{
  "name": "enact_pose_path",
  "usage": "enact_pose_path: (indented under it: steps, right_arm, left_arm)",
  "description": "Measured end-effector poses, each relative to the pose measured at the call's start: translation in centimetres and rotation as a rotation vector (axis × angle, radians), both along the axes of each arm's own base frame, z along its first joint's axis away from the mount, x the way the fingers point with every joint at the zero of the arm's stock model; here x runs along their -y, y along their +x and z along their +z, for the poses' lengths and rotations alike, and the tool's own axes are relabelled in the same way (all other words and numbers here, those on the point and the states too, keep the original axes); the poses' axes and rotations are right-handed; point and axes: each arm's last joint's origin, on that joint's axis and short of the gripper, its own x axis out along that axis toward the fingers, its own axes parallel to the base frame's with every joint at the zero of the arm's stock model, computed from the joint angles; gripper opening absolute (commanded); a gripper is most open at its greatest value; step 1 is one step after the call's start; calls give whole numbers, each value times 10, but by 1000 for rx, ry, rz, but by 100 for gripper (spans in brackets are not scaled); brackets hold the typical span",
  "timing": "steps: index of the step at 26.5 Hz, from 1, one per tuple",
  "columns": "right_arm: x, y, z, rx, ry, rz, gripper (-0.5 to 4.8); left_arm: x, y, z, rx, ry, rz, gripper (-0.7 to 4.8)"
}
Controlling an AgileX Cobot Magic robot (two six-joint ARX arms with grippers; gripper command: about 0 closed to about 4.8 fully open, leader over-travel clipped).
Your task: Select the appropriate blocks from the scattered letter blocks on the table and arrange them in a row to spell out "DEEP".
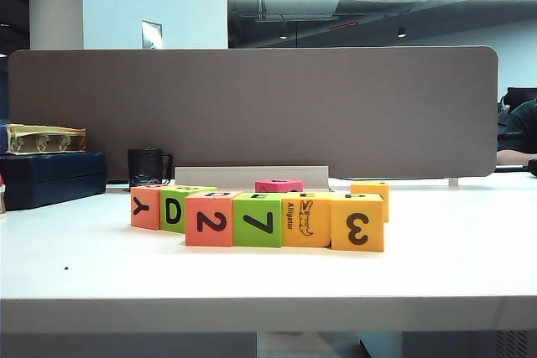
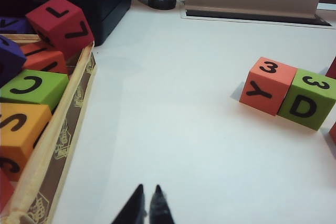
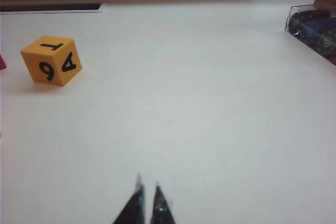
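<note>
Row of blocks runs left-right, touching; my left gripper and right gripper both pinched closed, empty, well apart from it.

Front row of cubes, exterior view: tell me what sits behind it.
Behind the front row of cubes a pink cube and a yellow-orange cube poke up on the white table. Their lower parts are hidden.

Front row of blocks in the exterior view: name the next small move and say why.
Probably hold both arms parked. The 2 cube, 7 cube, alligator cube and 3 cube already stand side by side in one row; their top letters are too foreshortened to read. The left gripper and right gripper are shut over bare table, holding nothing.
</note>
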Motion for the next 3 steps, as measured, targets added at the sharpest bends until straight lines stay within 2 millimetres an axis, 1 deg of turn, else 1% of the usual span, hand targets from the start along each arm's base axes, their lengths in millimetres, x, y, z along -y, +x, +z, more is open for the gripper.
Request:
enact_pose_path:
  steps: [3]
  right_arm:
    - [0,0,0,0,0,0,22]
  left_arm:
    - [0,0,0,0,0,0,18]
